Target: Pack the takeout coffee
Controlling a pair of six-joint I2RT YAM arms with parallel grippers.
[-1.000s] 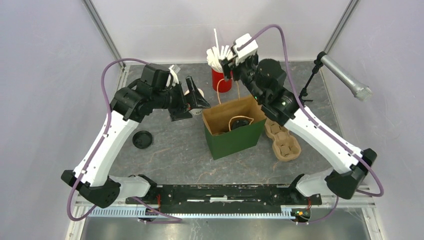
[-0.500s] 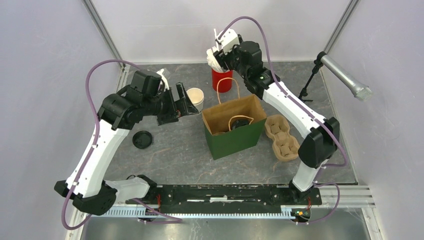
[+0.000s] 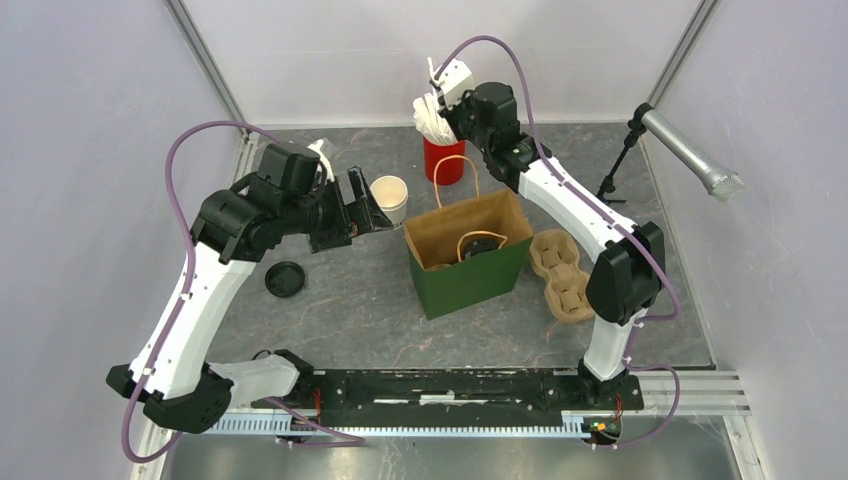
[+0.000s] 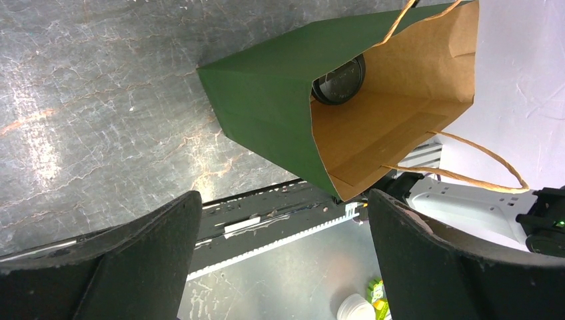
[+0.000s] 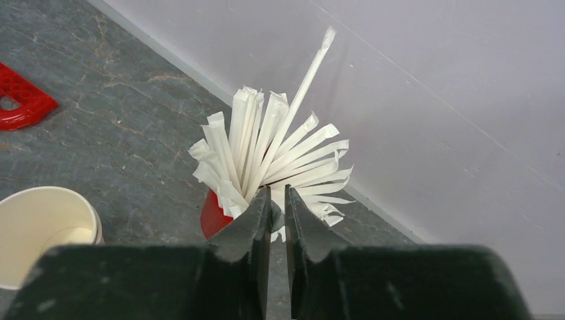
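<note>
Right wrist view: our right gripper (image 5: 276, 200) has its fingers nearly together with a thin slit between; we cannot tell whether a straw is pinched.
Straws: white paper-wrapped straws (image 5: 266, 153) stand in a round red cup (image 5: 213, 217), behind the dark green paper bag (image 3: 470, 280).
Left gripper (image 4: 283, 197): fingers wide apart, left of the bag.
Takeout coffee (image 4: 340, 80): we see its black lid inside the bag.
</note>
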